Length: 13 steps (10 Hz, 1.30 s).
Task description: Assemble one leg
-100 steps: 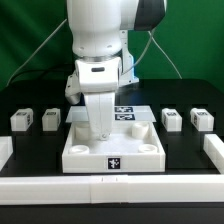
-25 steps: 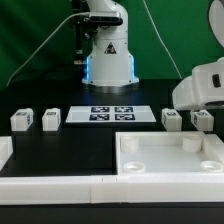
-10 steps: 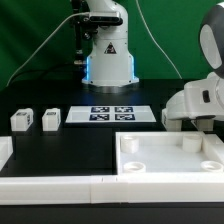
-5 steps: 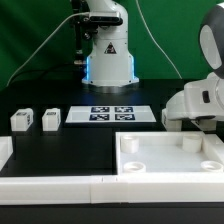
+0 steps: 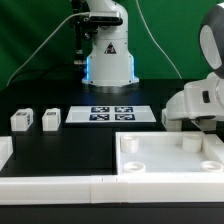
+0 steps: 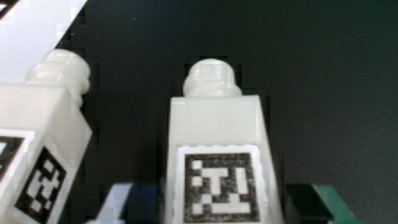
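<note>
In the wrist view one leg [image 6: 217, 130], a white block with a rounded peg end and a black-and-white marker, lies on the black table between my fingers. My gripper [image 6: 222, 207] has closed on the leg, with a finger [image 6: 132, 205] on each side. A second leg [image 6: 47, 115] lies beside it. In the exterior view the arm's hand [image 5: 197, 102] is low at the right and hides these legs. Two more legs [image 5: 20, 120] [image 5: 50, 119] stand at the left.
The large white tray-like piece [image 5: 160, 170] with round corner sockets lies at the front right, just in front of the hand. The marker board [image 5: 112, 114] lies at the middle back before the robot base [image 5: 108, 55]. White rails [image 5: 60, 187] run along the front.
Nothing has moved in the last second. Before that the tray-like piece went from the middle to the front right, and the hand moved across to the right-hand legs.
</note>
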Each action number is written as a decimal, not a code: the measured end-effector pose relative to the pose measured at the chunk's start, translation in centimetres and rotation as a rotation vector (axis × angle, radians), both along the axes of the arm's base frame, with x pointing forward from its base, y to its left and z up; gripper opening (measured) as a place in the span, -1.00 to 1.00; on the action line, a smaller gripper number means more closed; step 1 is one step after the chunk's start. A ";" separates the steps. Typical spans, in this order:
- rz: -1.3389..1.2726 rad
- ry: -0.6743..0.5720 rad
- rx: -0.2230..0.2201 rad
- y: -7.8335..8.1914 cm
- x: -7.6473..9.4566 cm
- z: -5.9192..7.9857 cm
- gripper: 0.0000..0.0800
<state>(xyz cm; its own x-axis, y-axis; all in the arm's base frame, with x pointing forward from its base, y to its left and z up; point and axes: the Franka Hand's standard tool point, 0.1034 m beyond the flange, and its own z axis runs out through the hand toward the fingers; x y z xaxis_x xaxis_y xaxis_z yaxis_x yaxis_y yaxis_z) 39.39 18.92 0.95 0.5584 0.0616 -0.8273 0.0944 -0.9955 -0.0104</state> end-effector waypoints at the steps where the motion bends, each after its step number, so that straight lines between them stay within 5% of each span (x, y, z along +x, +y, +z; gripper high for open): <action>1: 0.000 0.000 0.000 0.0 0.0 0.0 -0.27; 3: -0.002 0.000 0.001 0.0 0.1 0.1 -0.27; 4: -0.012 -0.011 0.003 -0.2 0.9 1.3 -0.27; 8: -0.016 -0.136 0.001 -1.0 4.2 10.9 -0.27; 9: -0.020 -0.195 0.011 -1.0 5.4 11.9 -0.27; 13: -0.054 -0.607 0.073 -0.3 7.1 11.7 -0.27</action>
<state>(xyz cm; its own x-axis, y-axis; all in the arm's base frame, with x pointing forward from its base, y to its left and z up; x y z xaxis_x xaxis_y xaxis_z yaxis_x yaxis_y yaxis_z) 46.48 18.65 12.68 0.9325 0.0646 -0.3555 0.0541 -0.9978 -0.0394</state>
